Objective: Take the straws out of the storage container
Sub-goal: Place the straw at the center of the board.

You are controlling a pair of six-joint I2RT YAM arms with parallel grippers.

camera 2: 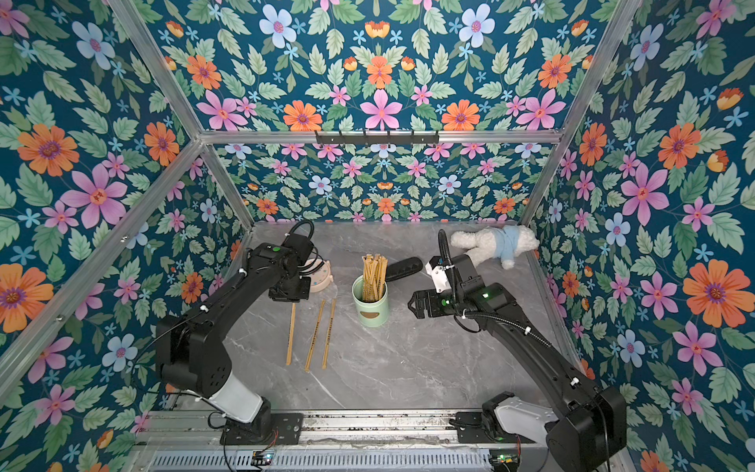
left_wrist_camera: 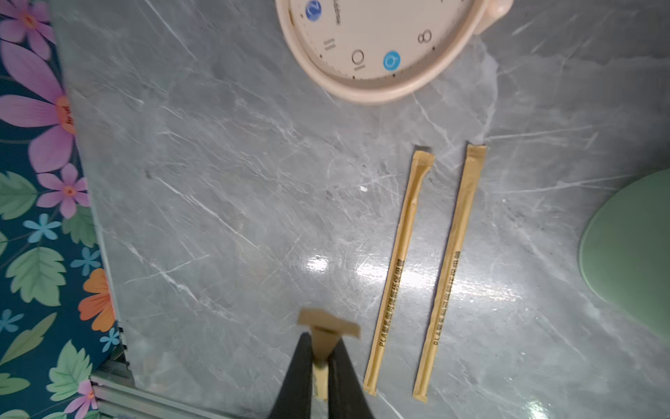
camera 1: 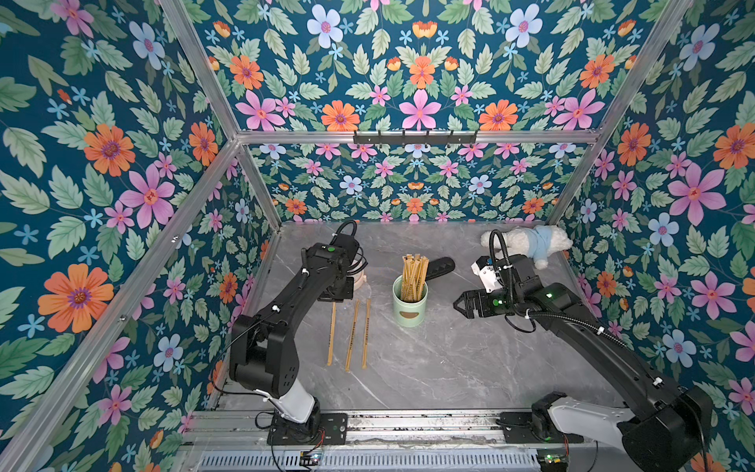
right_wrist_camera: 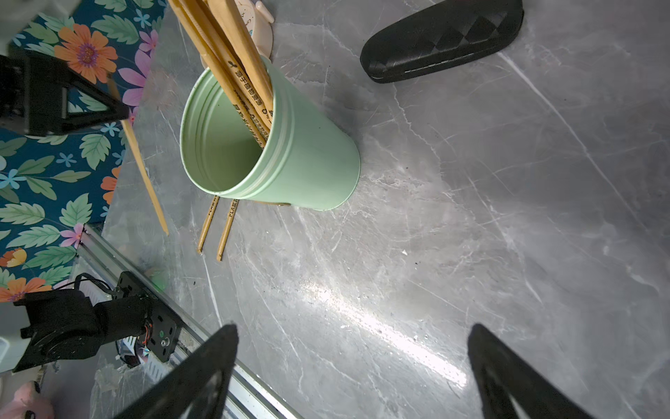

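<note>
- Left gripper point(left_wrist_camera: 322, 342) fingers are pinching one straw point(left_wrist_camera: 328, 324), nearly closed; its lower part is hiding between them.
- Right gripper point(right_wrist_camera: 353, 326) is gaping wide, holding nothing.
- Clock point(camera 1: 362, 282) is hiding mostly behind the left arm point(camera 1: 286, 310).
- Storage container point(camera 1: 409, 304) is standing mid-table, holding the straws point(camera 1: 413, 271); two loose straws point(camera 1: 352, 335) are lying beside it.

The left gripper point(left_wrist_camera: 321, 350) is pinched shut on one straw point(left_wrist_camera: 323, 328), whose flattened wrapper end sticks out past the fingertips. Just beside it two more straws point(left_wrist_camera: 398, 268) lie flat on the grey marbled table point(left_wrist_camera: 217, 181), nearly parallel and not touching (dark print runs along each wrapper). Beyond their far ends sits a pinkish clock point(left_wrist_camera: 380, 43), partly cut off. A curved piece of the pale green storage container point(left_wrist_camera: 631, 246) shows near the outer straw.
</note>
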